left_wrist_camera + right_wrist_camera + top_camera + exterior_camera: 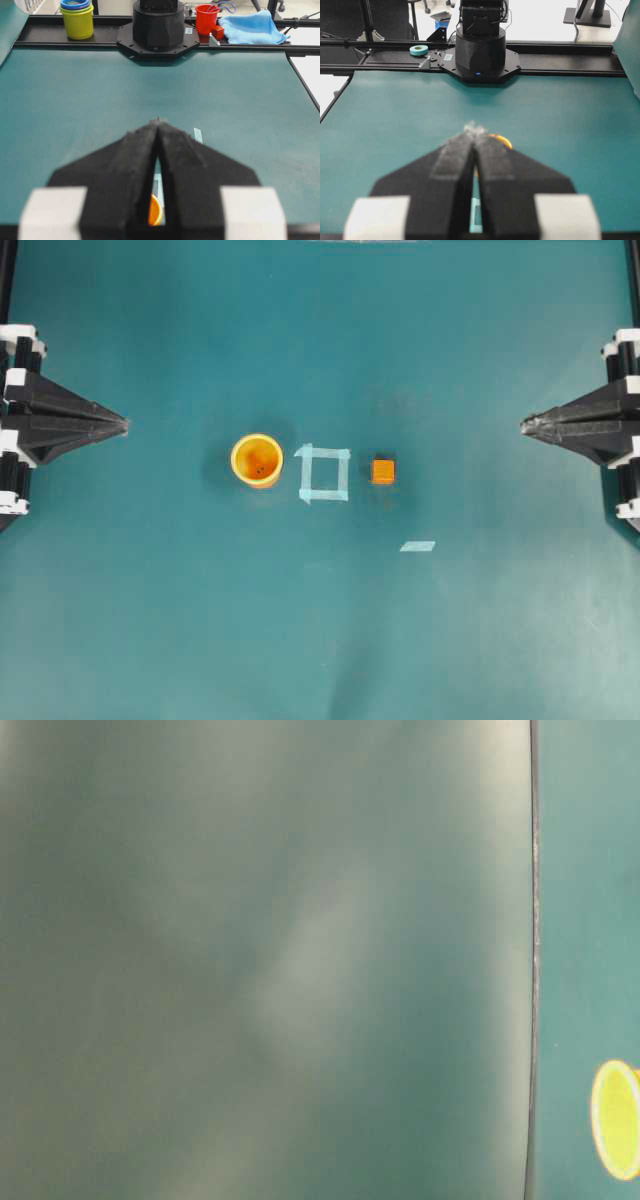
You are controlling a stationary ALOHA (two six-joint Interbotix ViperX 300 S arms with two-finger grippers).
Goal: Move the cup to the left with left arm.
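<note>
The yellow-orange cup (257,460) stands upright on the green table, just left of a pale tape square (324,473). Its yellow rim (616,1119) also shows in the table-level view. My left gripper (124,425) rests at the far left edge, shut and empty, well apart from the cup. A sliver of the cup (155,211) shows through the slit behind the left gripper's (158,121) closed tips. My right gripper (524,425) is shut and empty at the far right edge. Past the right gripper (474,129), the cup's rim (504,140) peeks out.
A small orange cube (383,471) sits right of the tape square, and a loose tape strip (417,546) lies nearer the front. Beyond the table in the left wrist view stand stacked cups (77,19), a red cup (206,18) and a blue cloth (251,26).
</note>
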